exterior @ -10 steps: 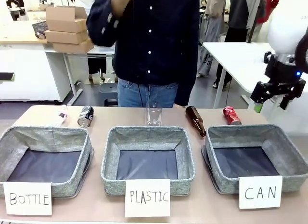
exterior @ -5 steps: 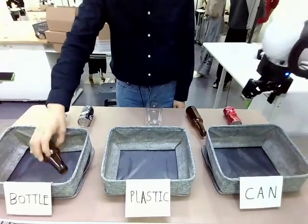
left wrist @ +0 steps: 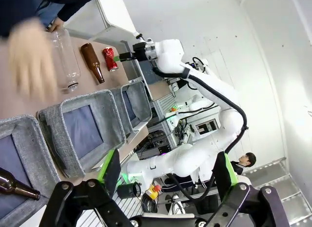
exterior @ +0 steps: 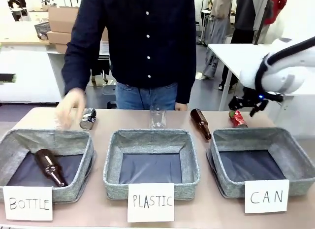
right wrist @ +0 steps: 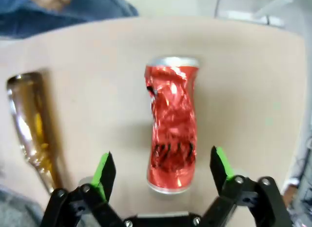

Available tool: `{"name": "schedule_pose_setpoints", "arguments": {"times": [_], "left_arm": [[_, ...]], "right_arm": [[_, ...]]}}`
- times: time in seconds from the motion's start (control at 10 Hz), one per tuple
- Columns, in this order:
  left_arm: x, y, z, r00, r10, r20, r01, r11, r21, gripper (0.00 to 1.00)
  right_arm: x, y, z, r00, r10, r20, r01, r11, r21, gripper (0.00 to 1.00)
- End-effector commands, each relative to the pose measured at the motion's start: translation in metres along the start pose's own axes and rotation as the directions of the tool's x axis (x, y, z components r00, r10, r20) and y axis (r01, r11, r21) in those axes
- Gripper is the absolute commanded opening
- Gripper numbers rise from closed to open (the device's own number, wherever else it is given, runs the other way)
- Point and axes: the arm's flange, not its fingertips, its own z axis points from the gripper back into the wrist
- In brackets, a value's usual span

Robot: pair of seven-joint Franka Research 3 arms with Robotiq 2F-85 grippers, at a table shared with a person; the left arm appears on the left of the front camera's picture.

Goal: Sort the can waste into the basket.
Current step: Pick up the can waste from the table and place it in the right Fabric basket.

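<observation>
- Can waste: two cans on the counter [exterior: 275,121], red can [right wrist: 171,135] behind the CAN basket [exterior: 295,155], black can [exterior: 87,118] far left.
- Three baskets; two brown bottles [exterior: 49,167].
- Right end effector [right wrist: 163,169] spread above the red can; left end effector [left wrist: 168,171] spread, empty.

Desk [exterior: 106,209]: tan top, three grey fabric baskets in a row along the near side. Left one [exterior: 74,140] carded "BOTTLE" [exterior: 28,203], middle one [exterior: 113,165] "PLASTIC" [exterior: 150,202], right one [exterior: 290,145] "CAN" [exterior: 266,196]; cards stand at the near edge in front of each. Behind the baskets, on the bare top: black can [exterior: 87,118] on its side far left, clear plastic bottle [exterior: 157,117] at centre, brown glass bottle [exterior: 200,123] lying with its neck just beside the CAN basket's corner, dented red can [exterior: 237,118] on its side near that basket's far rim. Red can and brown bottle lie apart, roughly parallel.
</observation>
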Motion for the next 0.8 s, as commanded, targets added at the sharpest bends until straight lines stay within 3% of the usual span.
{"name": "schedule_pose_setpoints", "arguments": {"times": [0.0,0.4,0.7], "left_arm": [[0.002,-0.001,-0.001,1.000,-0.023,0.006,0.023,0.999,-0.023,1.00],[0.002,-0.001,-0.001,1.000,-0.023,0.006,0.023,0.999,-0.023,1.00],[0.002,-0.001,-0.001,1.000,-0.023,0.006,0.023,0.999,-0.023,1.00]], "right_arm": [[0.022,0.004,-0.006,1.000,-0.013,-0.023,0.013,1.000,-0.005,1.00],[0.035,0.003,-0.040,0.999,-0.015,-0.042,0.013,0.999,-0.053,1.00],[0.036,0.002,-0.044,0.997,-0.034,-0.068,0.029,0.996,-0.085,1.00]]}}
